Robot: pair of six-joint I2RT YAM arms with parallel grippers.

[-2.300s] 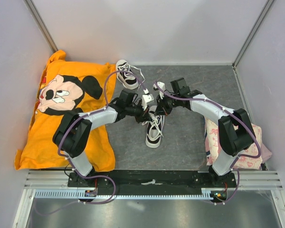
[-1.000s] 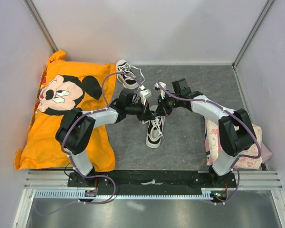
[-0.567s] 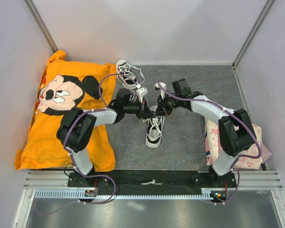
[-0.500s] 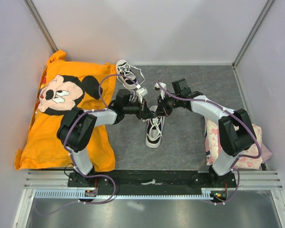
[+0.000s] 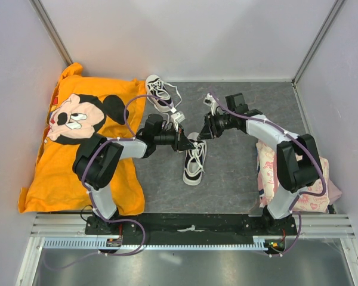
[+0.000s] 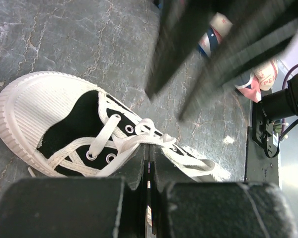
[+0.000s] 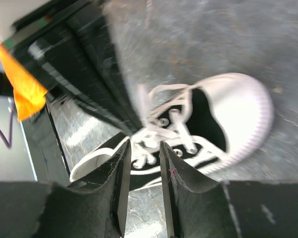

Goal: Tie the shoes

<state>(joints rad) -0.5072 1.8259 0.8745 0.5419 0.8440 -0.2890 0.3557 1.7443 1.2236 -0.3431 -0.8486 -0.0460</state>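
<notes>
Grey, marble-veined matting covers the table inside plain white walls. An orange Mickey Mouse T-shirt lies rumpled at the left. A pink printed cloth at the right is partly hidden by the right arm. One black canvas sneaker with a ribbed white rubber toe cap sits mid-table. Its twin lies near the back wall, beside the shirt. The left gripper is clenched on a white lace of the mid-table sneaker. The right gripper, motion-blurred, hovers above that sneaker with jaws parted, gripping nothing.
</notes>
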